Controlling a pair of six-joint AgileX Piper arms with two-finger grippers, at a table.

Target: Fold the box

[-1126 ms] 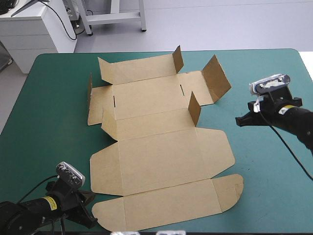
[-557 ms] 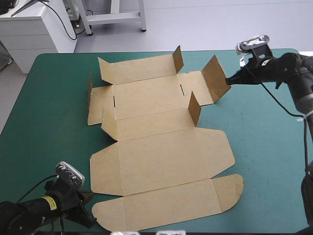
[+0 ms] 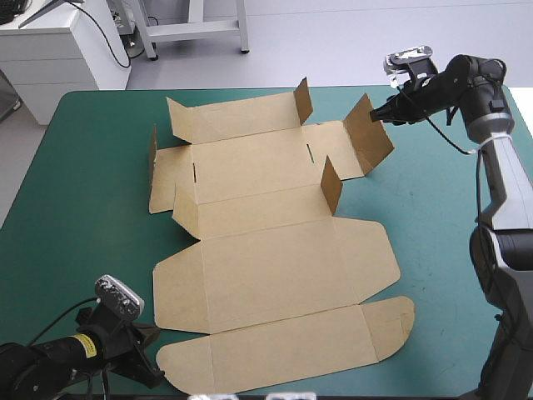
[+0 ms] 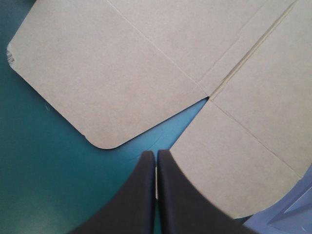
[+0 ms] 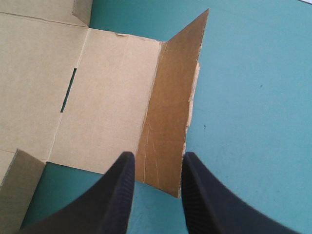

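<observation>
1. High view: the brown box (image 3: 275, 267) lies opened out as one cut sheet across the middle of the teal-green counter (image 3: 83, 208). Most panels are flat, and a few flaps stand up on its far half.
2. My right pincer (image 3: 385, 112) hangs at the sheet's far right end. Its tips are right at the top edge of the raised end flap (image 3: 369, 133).
3. In the right wrist view, that pincer (image 5: 157, 157) has its black fingers spread. The end flap (image 5: 168, 112) stands tilted, and its nearest edge sits in the gap between the fingers. I cannot tell whether either finger touches the board.
4. Ahead of the right pincer, on one side of the flap, lies a flat panel with a narrow slot (image 5: 68, 90) cut in it. On the flap's other side I see only bare cover.
5. My left pincer (image 3: 152, 335) sits low at the sheet's near left corner.
6. In the left wrist view, its fingers (image 4: 156, 152) are pressed together into one point and pinch nothing. The tips are over bare cover.
7. Ahead of the left pincer is the notch (image 4: 208, 99) where two flat flaps meet. The round-cornered flap (image 4: 107, 73) lies ahead to one side, apart from the tips. The second flap (image 4: 229, 161) lies just beside the pincer on the other side. I cannot tell whether a finger brushes it.
</observation>
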